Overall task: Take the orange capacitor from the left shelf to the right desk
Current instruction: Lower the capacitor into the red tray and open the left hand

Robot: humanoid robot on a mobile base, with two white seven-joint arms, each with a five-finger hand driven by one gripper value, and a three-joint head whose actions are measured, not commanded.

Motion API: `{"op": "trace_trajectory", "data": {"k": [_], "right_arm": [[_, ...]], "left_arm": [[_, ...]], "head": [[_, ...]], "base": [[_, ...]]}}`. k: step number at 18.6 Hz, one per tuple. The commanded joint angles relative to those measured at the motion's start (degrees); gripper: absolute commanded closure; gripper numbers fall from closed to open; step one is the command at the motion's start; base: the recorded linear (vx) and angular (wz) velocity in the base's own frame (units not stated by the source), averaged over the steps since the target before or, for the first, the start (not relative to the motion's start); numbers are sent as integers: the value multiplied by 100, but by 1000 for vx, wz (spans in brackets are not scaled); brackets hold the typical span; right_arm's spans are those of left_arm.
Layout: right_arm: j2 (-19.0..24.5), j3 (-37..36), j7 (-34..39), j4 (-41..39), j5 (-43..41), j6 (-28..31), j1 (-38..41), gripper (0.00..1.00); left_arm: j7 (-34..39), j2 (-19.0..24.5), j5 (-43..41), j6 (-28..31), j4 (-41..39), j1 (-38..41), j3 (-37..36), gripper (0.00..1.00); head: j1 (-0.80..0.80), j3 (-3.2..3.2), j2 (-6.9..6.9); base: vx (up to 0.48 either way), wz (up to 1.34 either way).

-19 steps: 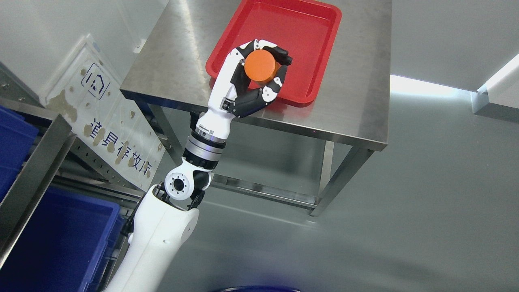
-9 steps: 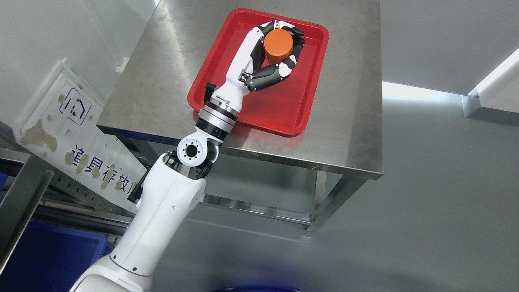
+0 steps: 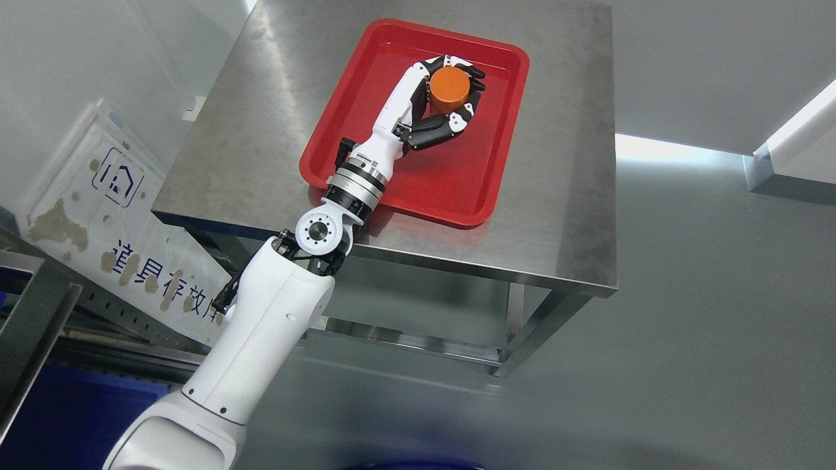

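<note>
An orange capacitor [image 3: 449,89], a short cylinder, sits in the grasp of my left hand [image 3: 443,98] over the far half of a red tray [image 3: 457,176]. The black-and-white fingers [image 3: 450,123] wrap around its sides. The tray lies on a steel desk [image 3: 562,189]. My left arm reaches in from the lower left across the desk's near edge. Whether the capacitor touches the tray floor I cannot tell. The right hand is out of the picture.
A blue bin [image 3: 72,418] sits in the shelf frame [image 3: 32,326] at the lower left. A clear sign panel [image 3: 124,222] with printed characters leans beside the desk leg. Grey floor spreads to the right.
The camera has turned, shifting the picture. Over the second my left hand carried the capacitor from the tray's near edge to over its far half, and it now looks a little lower.
</note>
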Motion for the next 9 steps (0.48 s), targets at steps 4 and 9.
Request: {"op": "trace_trajectory", "data": {"k": [4,9], "right_arm": [[-100,-62,0,-193,26,5,-9,0],[-100,-62,0,-193,26,5,-9,0]], "left_arm": [[3,100,11,17,988,-293,-56,42],[-32,100,11,35,848,-775,646,12]], "head": [[0,0,0],[0,0,1]], "base": [[0,0],[0,0]]}}
